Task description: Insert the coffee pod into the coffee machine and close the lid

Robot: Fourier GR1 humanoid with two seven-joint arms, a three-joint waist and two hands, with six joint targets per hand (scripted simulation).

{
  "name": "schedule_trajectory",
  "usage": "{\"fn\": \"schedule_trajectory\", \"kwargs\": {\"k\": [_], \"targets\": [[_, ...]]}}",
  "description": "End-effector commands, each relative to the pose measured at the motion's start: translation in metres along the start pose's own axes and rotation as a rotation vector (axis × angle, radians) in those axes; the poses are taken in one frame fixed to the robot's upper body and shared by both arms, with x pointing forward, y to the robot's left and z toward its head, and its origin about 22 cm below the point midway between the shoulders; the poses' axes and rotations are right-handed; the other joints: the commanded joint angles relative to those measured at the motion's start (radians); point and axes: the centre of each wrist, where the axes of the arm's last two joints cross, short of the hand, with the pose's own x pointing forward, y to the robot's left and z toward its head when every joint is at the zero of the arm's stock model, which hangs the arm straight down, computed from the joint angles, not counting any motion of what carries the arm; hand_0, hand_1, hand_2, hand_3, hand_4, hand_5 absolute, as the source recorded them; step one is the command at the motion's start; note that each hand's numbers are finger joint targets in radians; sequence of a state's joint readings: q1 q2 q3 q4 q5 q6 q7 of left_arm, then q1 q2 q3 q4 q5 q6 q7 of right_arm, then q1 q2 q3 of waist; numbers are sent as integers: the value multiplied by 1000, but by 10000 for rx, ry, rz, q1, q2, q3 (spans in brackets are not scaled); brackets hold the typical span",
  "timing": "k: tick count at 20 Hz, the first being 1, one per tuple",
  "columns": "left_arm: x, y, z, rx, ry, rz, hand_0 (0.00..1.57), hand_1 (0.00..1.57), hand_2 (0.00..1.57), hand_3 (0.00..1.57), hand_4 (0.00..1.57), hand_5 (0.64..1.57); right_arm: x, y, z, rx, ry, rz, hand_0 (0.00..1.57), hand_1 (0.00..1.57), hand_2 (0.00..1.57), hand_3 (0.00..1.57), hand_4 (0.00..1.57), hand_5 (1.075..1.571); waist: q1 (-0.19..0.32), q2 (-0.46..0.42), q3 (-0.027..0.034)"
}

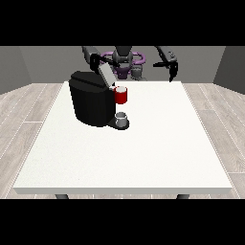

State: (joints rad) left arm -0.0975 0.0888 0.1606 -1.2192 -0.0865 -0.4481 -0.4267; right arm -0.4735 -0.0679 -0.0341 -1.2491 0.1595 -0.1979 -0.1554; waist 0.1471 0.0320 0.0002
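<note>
White table (143, 158) across the middle and lower frame, wood-look floor to either side, grey walls behind. Black coffee machine (91, 100) upper left of centre, bulky and rounded, its lid (104, 72) tilted up and open, a pale slab leaning toward the upper left. Red coffee pod holder (121, 95) at the machine's right front, with a small pale disc on top, possibly the coffee pod itself; cannot tell for sure. Small grey cup (122, 117) directly beneath, on the machine's dark base. Hand at the view's left (94, 61) up by the raised lid, at or just behind its upper edge, partly lost against the dark machine and arm; fingers not readable, so spread or curled cannot be told. Hand at the view's right (172, 69) high in the upper right, above the table's far edge, well apart from the machine, fingers hanging down fairly straight and relaxed, clasping nothing. Robot torso (125, 62) at top centre, purple-trimmed, between the two arms.
</note>
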Motion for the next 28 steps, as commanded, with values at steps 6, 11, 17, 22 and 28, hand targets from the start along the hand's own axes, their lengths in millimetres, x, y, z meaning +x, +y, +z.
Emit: {"fn": "schedule_trajectory", "kwargs": {"k": [6,11,17,22,28], "targets": [[4,16,6,289,-303,73,0,0,0,0,334,1571,-15,11,-13,-95,84,-118,0,0,0,0,420,1571,-62,419,-1],[10,9,0,-174,-389,-73,0,0,0,0,298,1571,-2,-3,-37,-196,12,-90,0,0,0,0,435,1571,214,450,0],[9,11,-4,-302,-313,26,0,0,0,0,385,1571,13,-1,-54,-263,-187,-98,0,0,0,0,385,1571,451,855,-1],[-6,12,-7,496,-405,80,0,0,0,0,354,1571,22,20,-55,602,-885,-137,0,0,0,0,396,1571,-114,1017,-4],[-1,18,-12,276,-335,-98,0,0,0,0,354,1571,45,39,-64,869,-1240,563,0,0,0,0,421,1571,405,1070,-6]]}}
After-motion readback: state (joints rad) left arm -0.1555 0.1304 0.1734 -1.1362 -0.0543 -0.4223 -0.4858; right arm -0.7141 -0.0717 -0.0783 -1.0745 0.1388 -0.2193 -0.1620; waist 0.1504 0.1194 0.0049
